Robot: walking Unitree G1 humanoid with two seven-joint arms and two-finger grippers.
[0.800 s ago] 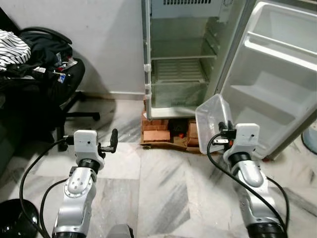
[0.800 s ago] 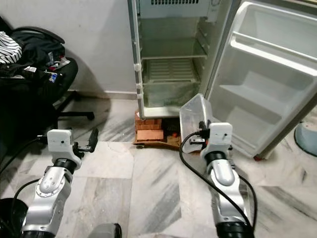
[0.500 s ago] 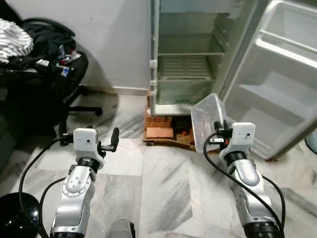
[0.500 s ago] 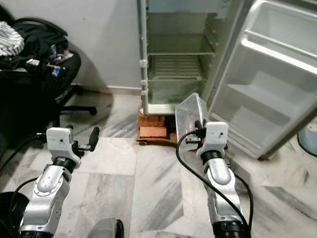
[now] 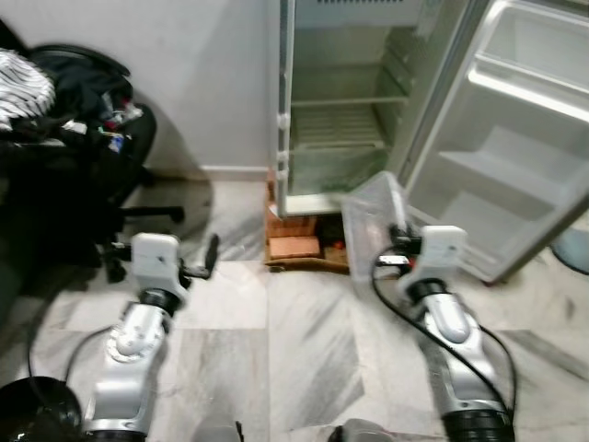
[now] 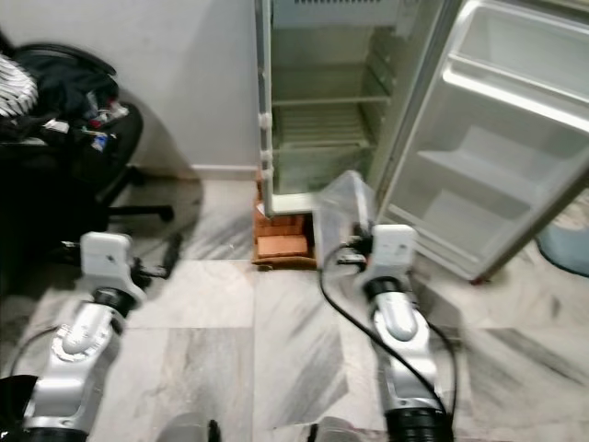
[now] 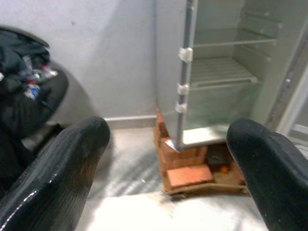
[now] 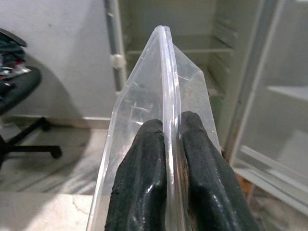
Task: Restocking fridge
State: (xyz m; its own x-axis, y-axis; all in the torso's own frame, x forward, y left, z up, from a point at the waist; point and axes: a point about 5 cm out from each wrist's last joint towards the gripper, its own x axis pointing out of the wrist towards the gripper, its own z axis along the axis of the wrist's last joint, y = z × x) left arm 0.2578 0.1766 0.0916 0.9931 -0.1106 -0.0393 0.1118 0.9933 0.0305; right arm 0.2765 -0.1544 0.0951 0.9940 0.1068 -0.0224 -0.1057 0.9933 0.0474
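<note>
You'll find nothing legible here: no text, label, brand, number or sign can be read on anything in these views

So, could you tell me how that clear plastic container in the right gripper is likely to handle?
The clear plastic container looks thin-walled and empty, so probably light. The right gripper pinches only its rim, so it may flex or swing. The glossy plastic could slip.

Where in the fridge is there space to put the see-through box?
The wire shelf and the shelf above it look bare, walled by the fridge sides. The door racks look bare too. The right gripper pinches the clear box by its rim. The chair, piled with clothes, is crowded.
</note>
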